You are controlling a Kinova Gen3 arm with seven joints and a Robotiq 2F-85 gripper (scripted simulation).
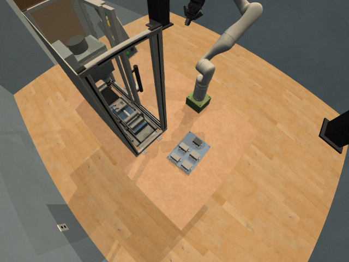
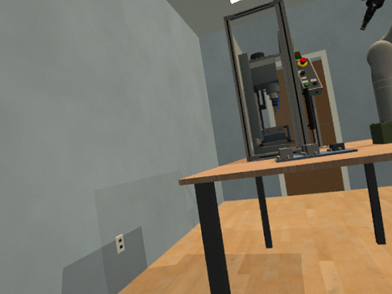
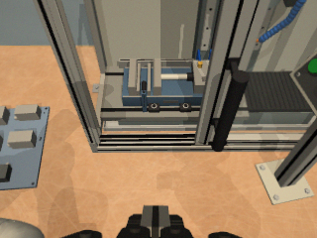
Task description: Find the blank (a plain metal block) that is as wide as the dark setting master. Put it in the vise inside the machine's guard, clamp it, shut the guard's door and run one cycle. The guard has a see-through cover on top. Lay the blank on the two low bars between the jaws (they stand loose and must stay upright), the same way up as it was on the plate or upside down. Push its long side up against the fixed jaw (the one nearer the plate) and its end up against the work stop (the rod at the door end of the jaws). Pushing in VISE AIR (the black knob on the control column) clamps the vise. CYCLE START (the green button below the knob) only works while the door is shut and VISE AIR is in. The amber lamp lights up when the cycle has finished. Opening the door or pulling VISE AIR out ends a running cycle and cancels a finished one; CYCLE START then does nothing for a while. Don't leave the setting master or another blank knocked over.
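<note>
My gripper (image 1: 187, 23) (image 2: 362, 28) (image 3: 156, 210) is shut and empty, high in the air on the door side of the guard. The dark setting master (image 1: 197, 141) (image 3: 4, 173) and several grey blanks, such as this blank (image 1: 184, 147) (image 3: 22, 139), stand on the blue plate (image 1: 202, 149) (image 3: 30, 179). In the vise, the fixed jaw (image 3: 133, 76) and the moving jaw (image 3: 158, 76) stand apart, with thin bars between them and no blank. The work stop (image 3: 144, 94) is at the door end. The door handle (image 1: 138, 78) (image 3: 230, 111) stands beside the opening; the door looks open.
The control column carries the VISE AIR knob (image 2: 302, 73) and green CYCLE START (image 2: 306, 84) (image 3: 313, 65); the knob's position cannot be told. The amber lamp (image 2: 297, 54) looks unlit. A guard post (image 3: 69, 74) rises left of the vise. The column's foot (image 3: 284, 184) is at the right.
</note>
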